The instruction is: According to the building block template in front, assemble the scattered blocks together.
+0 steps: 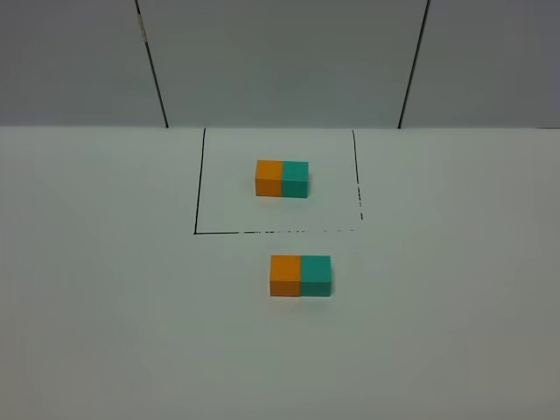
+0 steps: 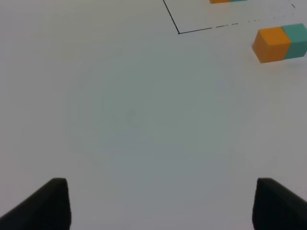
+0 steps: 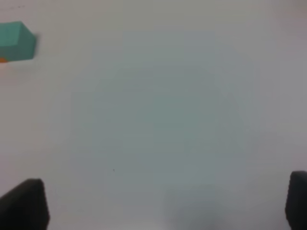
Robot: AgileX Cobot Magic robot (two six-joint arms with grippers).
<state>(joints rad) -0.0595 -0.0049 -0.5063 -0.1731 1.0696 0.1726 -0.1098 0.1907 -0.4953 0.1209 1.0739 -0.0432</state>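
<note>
The template (image 1: pixel 282 178), an orange and teal bar with orange on the left, sits inside the black outlined square (image 1: pixel 199 233) at the back. In front of the square the larger orange cube (image 1: pixel 285 276) and teal-green cube (image 1: pixel 316 276) stand side by side, touching, orange left. The left wrist view shows this pair, orange cube (image 2: pixel 271 44) and teal cube (image 2: pixel 296 41), far ahead of my left gripper (image 2: pixel 160 203), which is open and empty. The right wrist view shows the teal cube (image 3: pixel 17 40) at its edge; my right gripper (image 3: pixel 165 203) is open and empty. Neither arm shows in the exterior view.
The white table (image 1: pixel 105 306) spreads wide around the cubes. A grey panelled wall (image 1: pixel 280 61) stands behind it. The square's front line is partly dashed. A sliver of the template (image 2: pixel 225 1) shows at the edge of the left wrist view.
</note>
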